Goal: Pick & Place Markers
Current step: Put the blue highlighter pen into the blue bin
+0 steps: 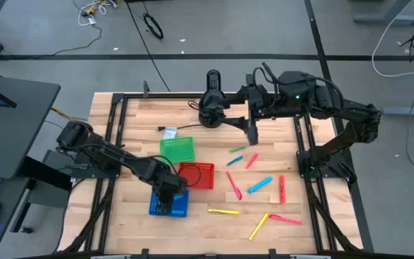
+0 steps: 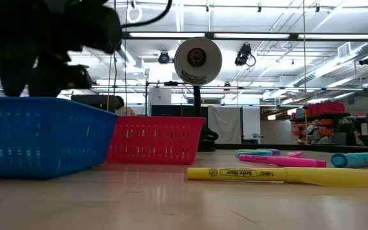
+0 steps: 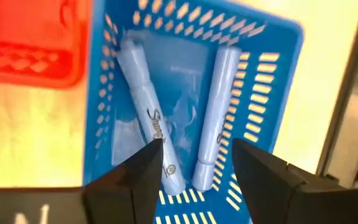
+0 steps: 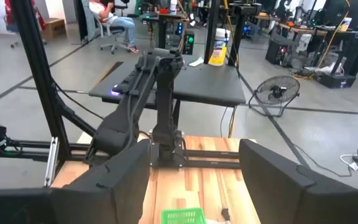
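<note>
Two light-blue markers (image 3: 148, 112) (image 3: 215, 112) lie side by side on the floor of the blue basket (image 3: 272, 74). My left gripper (image 3: 196, 163) hangs open right above that basket (image 1: 169, 203), holding nothing. Several more markers lie flat on the table's right half: green (image 1: 237, 149), pink (image 1: 251, 160), red (image 1: 233, 185), blue (image 1: 259, 185), yellow (image 1: 223, 211) and others. In the low view a yellow marker (image 2: 280, 174) lies nearest. My right gripper (image 1: 252, 133) is open, raised over the far middle of the table.
The red basket (image 1: 197, 175) sits against the blue one's far right corner, the green basket (image 1: 177, 149) beyond it. A black lamp-like stand (image 1: 212, 108) is at the far edge. A metal frame (image 1: 304, 155) borders the wooden table.
</note>
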Controlling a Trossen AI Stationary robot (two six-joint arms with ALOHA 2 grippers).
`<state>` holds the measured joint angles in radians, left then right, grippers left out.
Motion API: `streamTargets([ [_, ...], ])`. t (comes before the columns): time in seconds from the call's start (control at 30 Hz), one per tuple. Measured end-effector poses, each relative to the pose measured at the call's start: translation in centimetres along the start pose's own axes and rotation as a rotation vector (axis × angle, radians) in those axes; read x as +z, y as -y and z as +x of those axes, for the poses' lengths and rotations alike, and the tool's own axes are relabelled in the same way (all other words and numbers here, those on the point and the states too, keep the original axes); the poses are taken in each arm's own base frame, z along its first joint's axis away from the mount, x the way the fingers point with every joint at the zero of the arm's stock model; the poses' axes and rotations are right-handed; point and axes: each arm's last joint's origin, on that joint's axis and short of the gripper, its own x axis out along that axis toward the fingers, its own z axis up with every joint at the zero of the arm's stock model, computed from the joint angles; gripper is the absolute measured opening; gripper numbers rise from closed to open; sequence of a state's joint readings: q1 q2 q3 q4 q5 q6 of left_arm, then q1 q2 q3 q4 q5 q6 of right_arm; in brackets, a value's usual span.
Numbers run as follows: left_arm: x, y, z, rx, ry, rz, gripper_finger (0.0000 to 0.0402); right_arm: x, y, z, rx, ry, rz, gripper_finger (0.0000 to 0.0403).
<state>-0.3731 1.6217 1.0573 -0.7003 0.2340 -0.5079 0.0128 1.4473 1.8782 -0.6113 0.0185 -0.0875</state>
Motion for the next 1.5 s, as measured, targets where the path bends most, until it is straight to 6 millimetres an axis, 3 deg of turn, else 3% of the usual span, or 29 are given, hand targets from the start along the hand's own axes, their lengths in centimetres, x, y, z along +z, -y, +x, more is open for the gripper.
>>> streamTargets([
  [0.4,-0.1,-0.7,-6.4,0.025,0.290,-0.019,0.0195,-0.7,-0.1,-0.4,0.022,-0.083,0.078,0.0247],
  [0.87,-1.2,-0.1,-18.2,0.175,1.159,0.048,0.0195,-1.0,-0.9,-0.4,0.057,-0.113,0.106,0.0247],
  [1.07,-2.3,0.1,-21.8,0.237,1.406,0.098,0.0195,-0.8,-0.9,-0.4,0.057,-0.092,0.106,0.0247],
  [1.27,-2.7,0.3,-23.9,0.199,1.557,0.091,0.0195,-0.3,-0.9,-0.4,0.052,-0.049,0.105,0.0247],
  [1.5,-2.5,0.1,-24.2,0.201,1.560,0.093,0.0195,-0.7,-0.8,-0.4,0.031,-0.084,0.102,0.0247],
])
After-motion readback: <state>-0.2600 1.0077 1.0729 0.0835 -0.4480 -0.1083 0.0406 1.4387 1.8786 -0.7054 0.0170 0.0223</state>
